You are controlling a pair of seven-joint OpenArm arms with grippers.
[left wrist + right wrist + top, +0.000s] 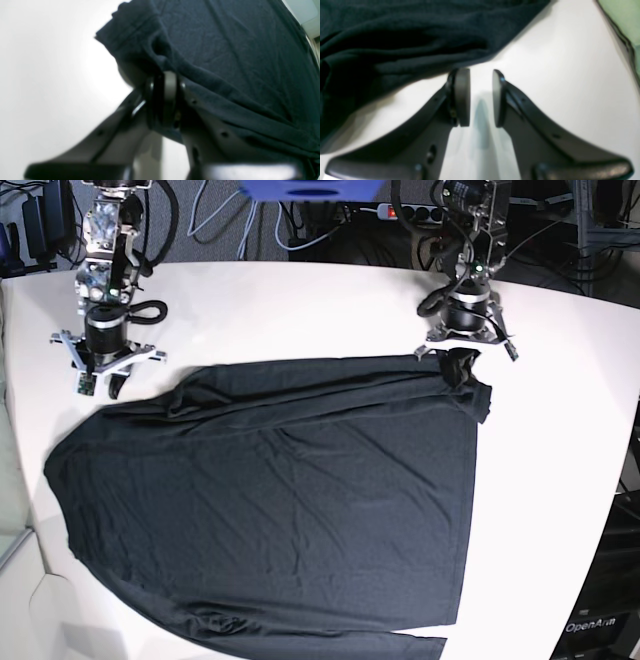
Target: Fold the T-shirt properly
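In the base view, the large plain black long-sleeved T-shirt (290, 510) of matte knit lies spread on the smooth white bench (570, 510), its body filling the view from the centre to six o'clock, with a loose, ridged edge running between nine and two o'clock; the black metal left gripper (458, 375) sits at one o'clock on the upper corner of the cloth; the black metal right gripper (100, 385) stands near ten o'clock, just beyond the edge. The knit looks light, limp and far from fragile; it should bend readily but ruck and sag wherever it is unsupported, and will probably slide on the smooth top if tugged from one side. In the left wrist view, the jaws are closed on a bunched fold of the shirt at the centre; that gathered grip seems secure, though it may carry creases into the fold. In the right wrist view, the jaws stand apart with nothing between them, the shirt's edge passing close by from eight to one o'clock; the best hold there would be the thick rolled hem at eleven o'clock, taken through all its layers, so that both ends lift evenly.
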